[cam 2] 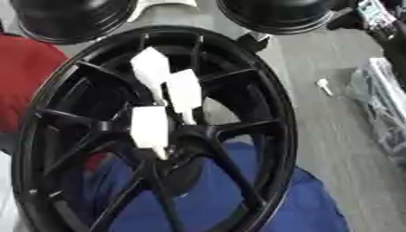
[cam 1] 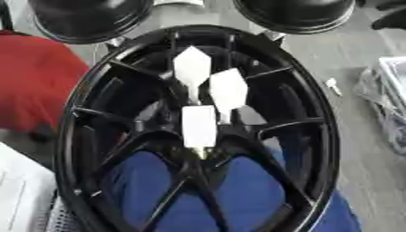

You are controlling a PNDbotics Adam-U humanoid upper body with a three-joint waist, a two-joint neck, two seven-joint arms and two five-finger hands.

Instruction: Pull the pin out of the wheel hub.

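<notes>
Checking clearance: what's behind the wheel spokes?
Through the wheel's spokes a blue cloth-like surface shows low down, and something red at the left. Three white pins cover the hub centre; no hand visible.

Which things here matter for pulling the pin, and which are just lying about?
For the job: black wheel; its hub; three white pins at the hub.

Lying about: small white object on the floor; two black round things behind; red cloth; blue cloth.

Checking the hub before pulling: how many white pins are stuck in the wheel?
3: upper pin, middle pin beside it, lower pin nearest the hub of the wheel. Others may be hidden.
</notes>
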